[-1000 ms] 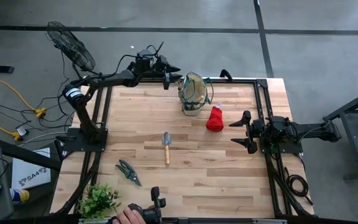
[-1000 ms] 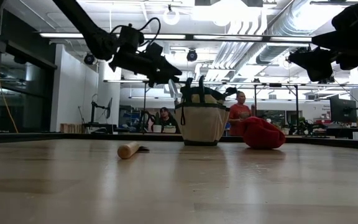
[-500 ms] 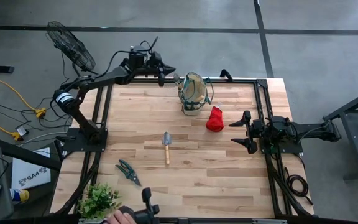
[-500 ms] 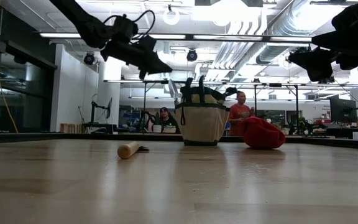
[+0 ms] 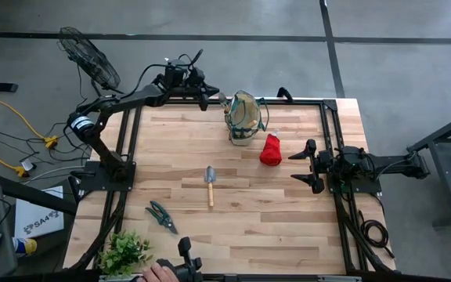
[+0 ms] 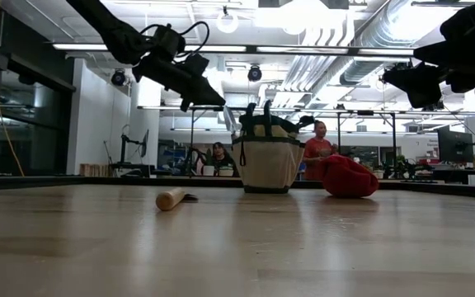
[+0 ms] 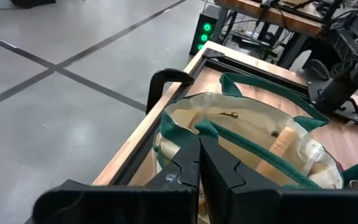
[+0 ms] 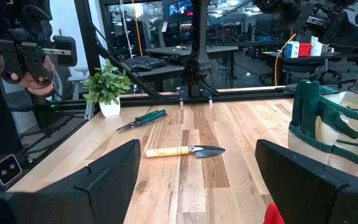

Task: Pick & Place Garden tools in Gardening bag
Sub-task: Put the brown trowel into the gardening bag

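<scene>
While the left gripper [image 5: 216,98] hangs in the air just beside the gardening bag [image 5: 243,117], at the table's far edge, its fingers [image 7: 219,171] are pressed together with nothing between them. That bag stands upright on the wooden table [image 5: 288,227]; a pale wooden handle [image 7: 283,139] shows inside it in the left wrist view. Touching or nearly touching the bag's right side lies the red bundle [image 5: 270,150]. Near the table's middle rests the trowel [image 5: 209,182], well apart from the bag. Between the trowel and the leafy plant [image 5: 124,251] lie green-handled shears [image 5: 160,215]. At the table's right edge waits the right gripper [image 5: 304,166], raised, its fingers [image 8: 309,177] spread wide and empty. A person's hand [image 5: 161,273] shows at the near table edge on a dark device.
</scene>
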Controlling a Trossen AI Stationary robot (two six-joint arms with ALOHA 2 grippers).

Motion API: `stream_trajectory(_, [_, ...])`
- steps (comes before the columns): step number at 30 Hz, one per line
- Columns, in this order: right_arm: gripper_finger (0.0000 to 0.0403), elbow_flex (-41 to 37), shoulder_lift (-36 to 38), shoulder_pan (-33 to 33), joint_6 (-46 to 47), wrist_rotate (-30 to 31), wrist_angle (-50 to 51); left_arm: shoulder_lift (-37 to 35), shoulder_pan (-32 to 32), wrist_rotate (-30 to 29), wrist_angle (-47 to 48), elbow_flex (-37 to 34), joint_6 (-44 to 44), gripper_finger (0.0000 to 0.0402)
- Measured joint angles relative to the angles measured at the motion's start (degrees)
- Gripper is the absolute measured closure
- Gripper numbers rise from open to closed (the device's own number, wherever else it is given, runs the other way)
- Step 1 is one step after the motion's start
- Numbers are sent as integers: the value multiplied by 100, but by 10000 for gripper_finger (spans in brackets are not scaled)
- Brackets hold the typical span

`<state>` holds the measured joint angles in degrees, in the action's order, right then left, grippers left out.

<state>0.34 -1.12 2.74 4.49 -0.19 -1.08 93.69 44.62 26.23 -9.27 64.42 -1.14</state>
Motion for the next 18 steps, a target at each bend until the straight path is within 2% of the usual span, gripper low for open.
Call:
stream_trajectory(9, [92, 0, 2, 1, 0, -2, 2, 212, -200, 140, -76, 2, 47, 401])
stream_trajectory(18, [92, 0, 1, 1, 0, -2, 0, 216, -197, -91, -82, -4, 91, 401])
